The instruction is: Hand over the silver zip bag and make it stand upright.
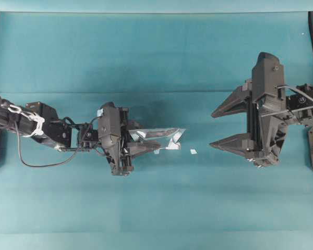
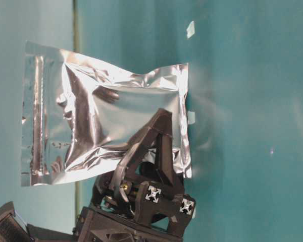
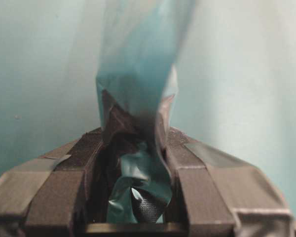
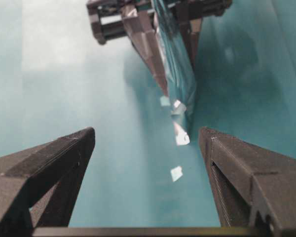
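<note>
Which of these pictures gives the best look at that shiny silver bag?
The table-level view: the silver zip bag faces the camera, almost whole, held by the left claw. Overhead and from the right wrist it is edge-on; the left wrist view shows only a blurred strip.

Both arms are matte black plastic, angular and blocky. The left arm (image 1: 26, 122) carries a black cable looping below it, plus white ties around its joint. The left gripper (image 1: 159, 141) shows tapered fingers with grey tape; the right gripper (image 1: 224, 126) has ridged wedge fingers and thin cables.
</note>
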